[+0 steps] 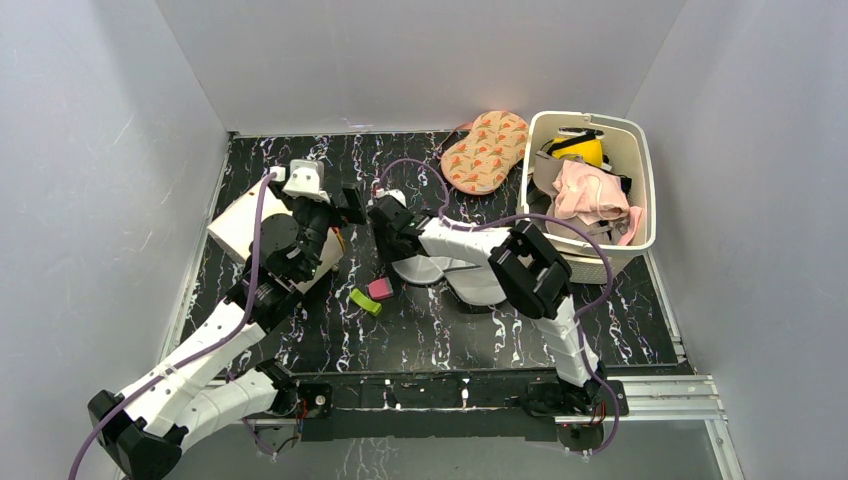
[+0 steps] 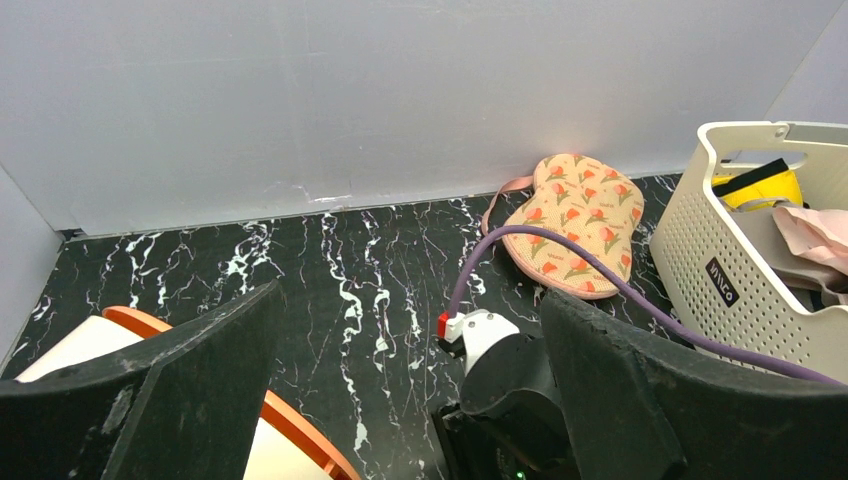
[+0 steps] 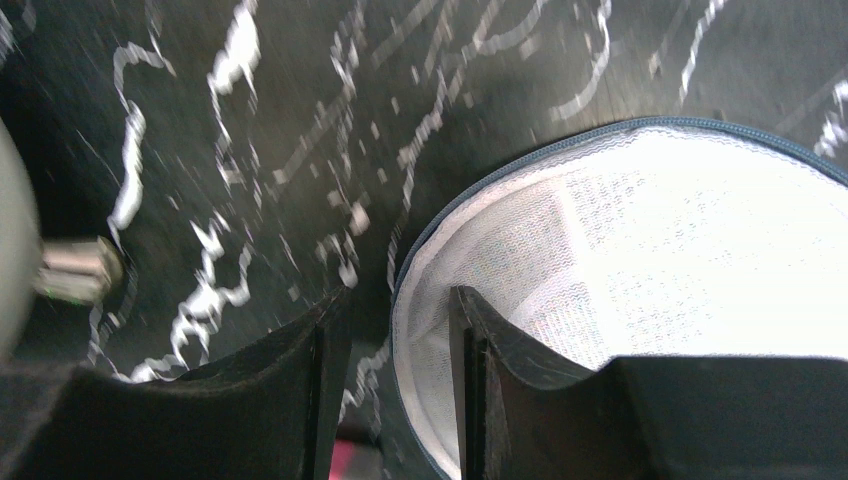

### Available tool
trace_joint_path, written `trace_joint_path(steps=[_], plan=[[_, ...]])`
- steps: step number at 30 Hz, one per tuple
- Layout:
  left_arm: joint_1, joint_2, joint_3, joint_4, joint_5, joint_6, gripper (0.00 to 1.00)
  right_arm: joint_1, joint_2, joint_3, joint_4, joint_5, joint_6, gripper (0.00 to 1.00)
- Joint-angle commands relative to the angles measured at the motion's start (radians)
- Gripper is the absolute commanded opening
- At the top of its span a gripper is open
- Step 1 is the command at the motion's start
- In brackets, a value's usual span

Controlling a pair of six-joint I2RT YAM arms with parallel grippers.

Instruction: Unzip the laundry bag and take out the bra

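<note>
The laundry bag lies mid-table under my right forearm, white mesh with a blue-grey zip rim. In the right wrist view the laundry bag shows its pale inside. My right gripper straddles the rim, one finger on the mesh and one outside. Its jaws are apart, with dark table showing between the outer finger and the rim. From above, the right gripper points down at the bag's left edge. A pouch, peach with a flower print, lies on the table behind, outside the bag. My left gripper hovers wide open and holds nothing; the left gripper faces the back wall.
A white slotted basket full of clothes stands at the back right, beside the pouch. A white box with an orange rim sits under my left arm. Small green and pink pieces lie just left of the bag. Grey walls enclose the table.
</note>
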Motion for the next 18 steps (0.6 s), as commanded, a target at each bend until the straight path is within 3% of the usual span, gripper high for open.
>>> trace_joint_path(steps=[1,10,13,18], plan=[[0.007,0.001,0.038,0.006,0.023,-0.017,0.98,0.023,-0.053,-0.078,-0.065,0.054,-0.07,0.39],[0.007,0.004,0.032,0.014,-0.006,-0.002,0.98,0.131,0.091,0.016,-0.28,0.442,0.06,0.29],[0.007,-0.002,0.031,0.015,-0.003,-0.002,0.98,0.143,0.073,-0.024,-0.246,0.465,0.072,0.22],[0.007,-0.01,0.027,0.02,-0.012,0.006,0.98,0.142,-0.056,-0.118,-0.07,0.389,0.035,0.0]])
